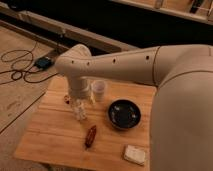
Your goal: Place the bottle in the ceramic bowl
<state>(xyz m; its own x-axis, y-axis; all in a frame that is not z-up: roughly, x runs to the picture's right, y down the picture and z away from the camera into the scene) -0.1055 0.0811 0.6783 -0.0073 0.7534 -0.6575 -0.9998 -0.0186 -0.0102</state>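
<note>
My gripper (80, 107) hangs from the wrist over the left part of the wooden table (55, 135), pointing down and well above the tabletop. A pale shape sits right at the gripper, and I cannot tell whether it is the bottle or part of the gripper. No bottle shows clearly anywhere else on the table. The glossy black ceramic bowl (124, 113) stands to the right of the gripper, about a hand's width away, and looks empty.
A white open cup (99, 89) stands just behind and to the right of the gripper. A slim reddish-brown object (90, 136) lies in front of it. A pale flat block (134, 154) lies near the front edge. Cables and a blue box (44, 62) lie on the floor to the left.
</note>
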